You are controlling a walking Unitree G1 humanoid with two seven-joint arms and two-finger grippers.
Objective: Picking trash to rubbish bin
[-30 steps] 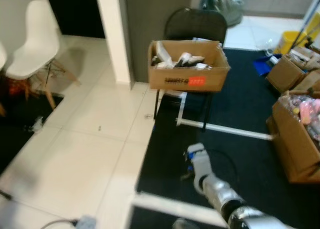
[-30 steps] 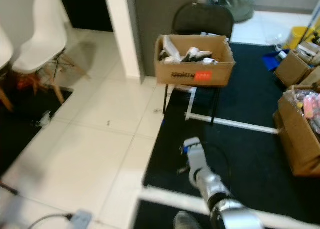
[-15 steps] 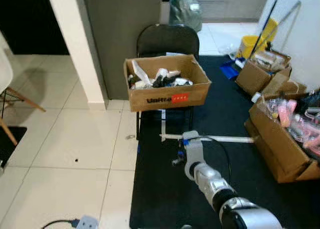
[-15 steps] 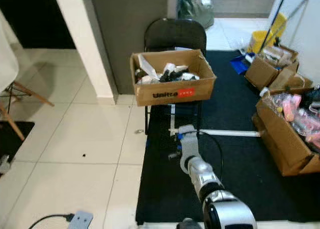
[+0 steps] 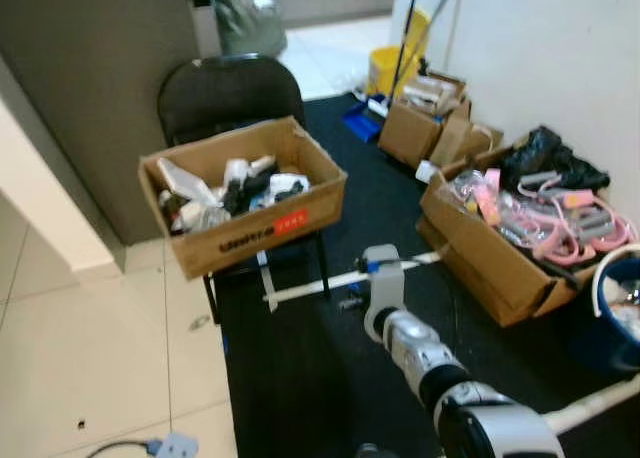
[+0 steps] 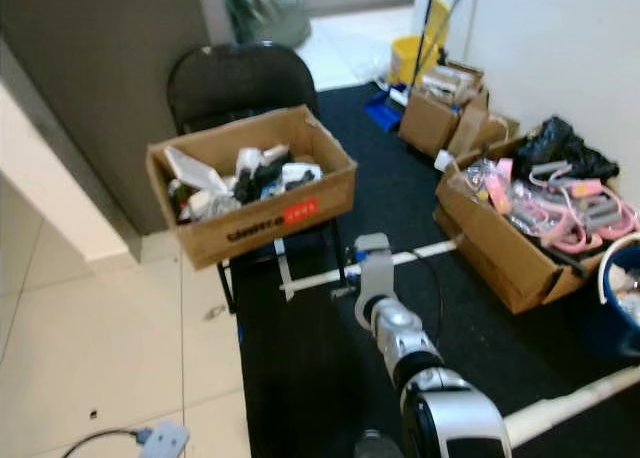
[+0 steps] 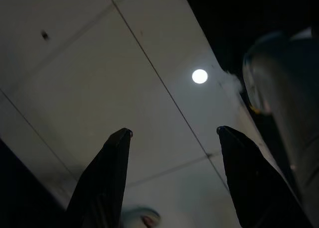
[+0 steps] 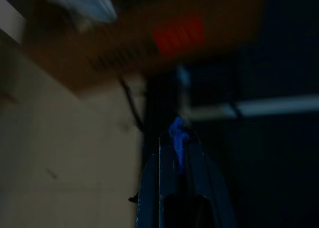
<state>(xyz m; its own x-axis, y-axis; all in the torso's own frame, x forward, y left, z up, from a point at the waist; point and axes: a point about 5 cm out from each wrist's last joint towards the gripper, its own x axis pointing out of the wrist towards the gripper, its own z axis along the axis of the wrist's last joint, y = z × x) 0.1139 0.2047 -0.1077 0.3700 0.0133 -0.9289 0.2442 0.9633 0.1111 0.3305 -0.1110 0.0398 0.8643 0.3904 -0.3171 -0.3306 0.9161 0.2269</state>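
Observation:
My right arm (image 5: 400,333) reaches forward over the black mat (image 5: 300,368), at the foot of the chair. In the right wrist view my right gripper (image 8: 177,141) is shut on a small blue scrap of trash (image 8: 177,133). A blue bin with a white rim (image 5: 618,313) stands at the right edge, against the wall. My left gripper (image 7: 174,132) hangs open above pale floor tiles with nothing between its fingers.
A cardboard box of rubbish (image 5: 245,206) rests on a black chair (image 5: 222,93) ahead. An open box of pink items (image 5: 520,238) and more boxes (image 5: 425,128) line the right wall. A yellow bucket (image 5: 392,70) stands far back, and a white strip (image 5: 310,286) crosses the mat.
The camera has swung right: the box on the chair now sits further left in view, and the wall boxes and blue bin have come in. My right arm stays stretched forward.

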